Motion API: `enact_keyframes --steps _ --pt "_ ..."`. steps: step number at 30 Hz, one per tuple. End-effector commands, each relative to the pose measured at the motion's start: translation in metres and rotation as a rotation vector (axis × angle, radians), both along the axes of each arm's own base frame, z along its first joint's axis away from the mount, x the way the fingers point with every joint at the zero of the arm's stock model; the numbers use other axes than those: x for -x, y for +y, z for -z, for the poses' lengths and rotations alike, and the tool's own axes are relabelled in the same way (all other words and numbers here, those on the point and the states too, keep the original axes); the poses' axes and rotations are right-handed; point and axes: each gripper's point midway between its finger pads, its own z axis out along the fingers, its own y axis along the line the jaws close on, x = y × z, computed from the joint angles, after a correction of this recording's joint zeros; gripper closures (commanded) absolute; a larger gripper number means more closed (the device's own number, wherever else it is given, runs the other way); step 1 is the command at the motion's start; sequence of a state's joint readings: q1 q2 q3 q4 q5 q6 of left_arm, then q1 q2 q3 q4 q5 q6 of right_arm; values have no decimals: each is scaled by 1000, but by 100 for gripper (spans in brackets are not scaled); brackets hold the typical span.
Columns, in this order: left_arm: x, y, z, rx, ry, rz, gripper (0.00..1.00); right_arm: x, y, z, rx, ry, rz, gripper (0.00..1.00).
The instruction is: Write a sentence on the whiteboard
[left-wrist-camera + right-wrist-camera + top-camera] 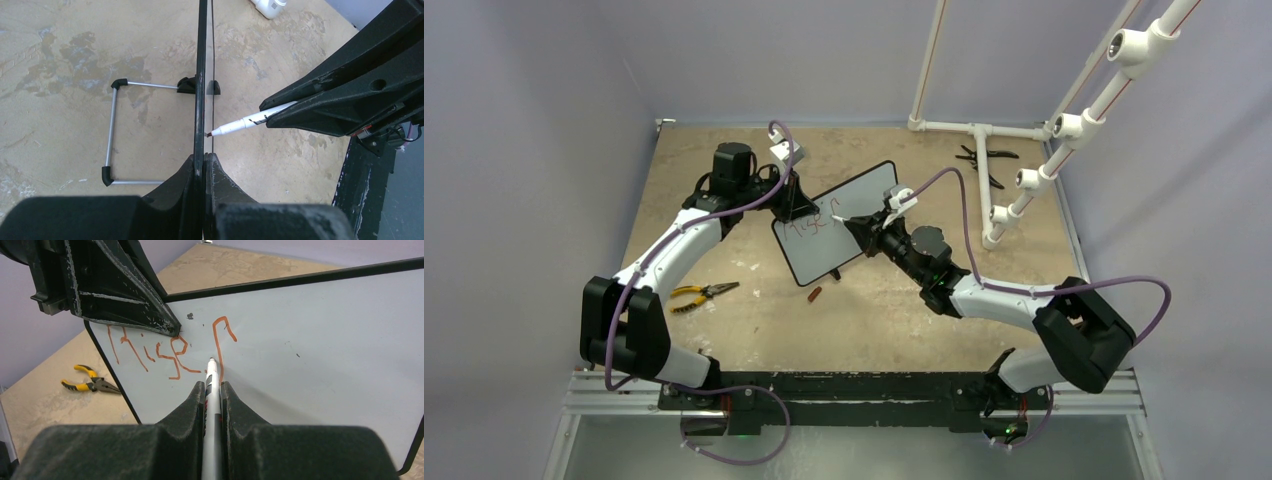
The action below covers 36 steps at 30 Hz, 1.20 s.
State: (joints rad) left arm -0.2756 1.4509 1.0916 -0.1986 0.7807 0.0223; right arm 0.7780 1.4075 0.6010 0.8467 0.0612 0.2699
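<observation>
The whiteboard [824, 250] stands tilted at mid-table, black-framed, with red words [809, 226] near its upper left. My left gripper [794, 200] is shut on the board's top edge; in the left wrist view the board [200, 75] runs edge-on between the pinching fingers [205, 156]. My right gripper [213, 385] is shut on a white marker [211, 390]. The marker's tip touches the board [310, 340] just left of the last red stroke of the sentence [170, 350]. The marker [245, 122] also shows from the side, its tip against the board's face.
Yellow pliers [702, 294] lie left of the board, and a small red cap [815, 294] lies just in front of it. A black tool [984, 160] and a white pipe frame [1024, 180] stand at the back right. The board's wire stand [114, 130] rests on the table.
</observation>
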Motion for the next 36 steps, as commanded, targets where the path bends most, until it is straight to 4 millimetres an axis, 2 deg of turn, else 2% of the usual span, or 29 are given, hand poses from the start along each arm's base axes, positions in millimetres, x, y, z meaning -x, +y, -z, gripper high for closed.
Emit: enact_keyframes --steps 1,6,12,18,23,36 --pt "8 1 15 -32 45 7 100 -16 -11 -23 -64 -36 101 100" --pt "8 1 16 -32 46 7 100 -17 -21 -26 -76 -37 147 100" --pt "8 1 15 -32 44 7 100 -16 -22 -25 -76 -33 146 100" --pt "7 2 15 -36 42 -1 100 -7 -29 -32 -86 -77 137 100" --pt "7 2 15 -36 41 -2 100 -1 -31 -18 -75 -34 126 100" --pt "8 2 16 -34 43 3 100 -17 -23 -26 -78 -48 139 100"
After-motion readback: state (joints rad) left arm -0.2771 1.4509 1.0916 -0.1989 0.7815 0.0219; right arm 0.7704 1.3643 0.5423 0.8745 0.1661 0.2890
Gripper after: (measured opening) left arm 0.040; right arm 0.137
